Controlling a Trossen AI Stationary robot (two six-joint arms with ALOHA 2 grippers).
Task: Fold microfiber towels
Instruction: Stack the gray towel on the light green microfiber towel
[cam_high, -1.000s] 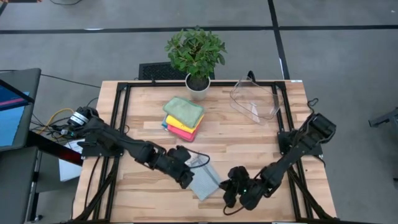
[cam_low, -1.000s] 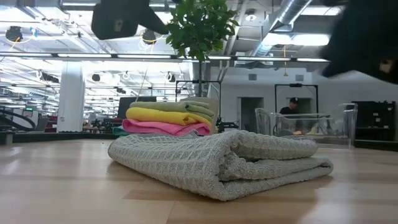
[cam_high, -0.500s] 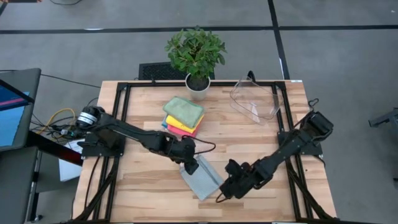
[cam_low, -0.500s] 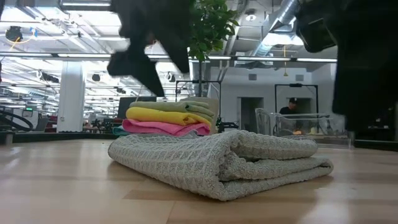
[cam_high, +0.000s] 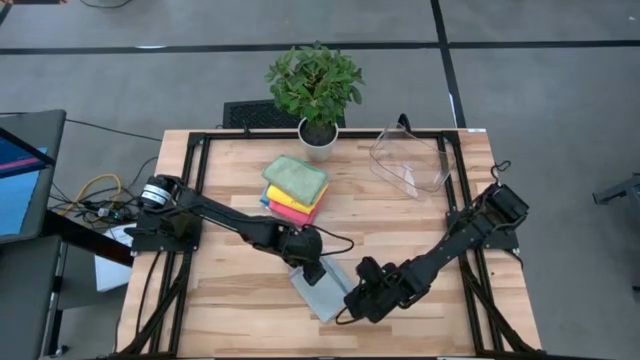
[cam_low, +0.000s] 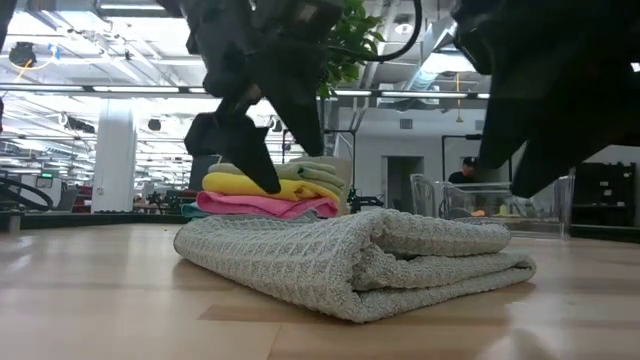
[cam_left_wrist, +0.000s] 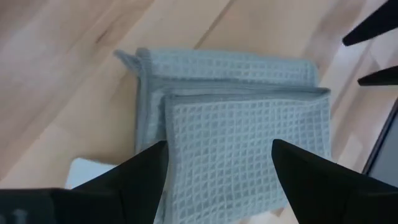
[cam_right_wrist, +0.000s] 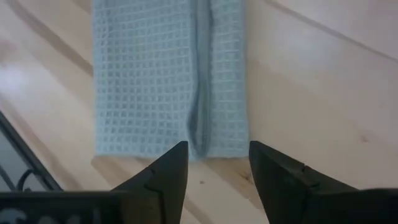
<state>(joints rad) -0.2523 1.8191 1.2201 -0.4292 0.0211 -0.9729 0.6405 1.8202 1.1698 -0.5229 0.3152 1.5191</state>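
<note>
Table (cam_high: 230, 300) surface shows bare wood along the lower left of the high view, with open room there. Left gripper (cam_high: 311, 268) sits just left of centre, fingers spread wide and holding nothing, poised over the upper edge of the folded pale teal towel (cam_high: 325, 290). That towel lies in the lower centre, folded into a thick rectangle, its layered edges roughly aligned with one corner tab protruding in the left wrist view. Stack of folded towels (cam_high: 294, 189), sage green over yellow and pink, lies above centre, well apart. Right gripper (cam_high: 357, 300) stands just right of the teal towel, fingers apart, empty. Clear bin (cam_high: 410, 160) occupies the upper right, beside the potted plant (cam_high: 315, 90).
</note>
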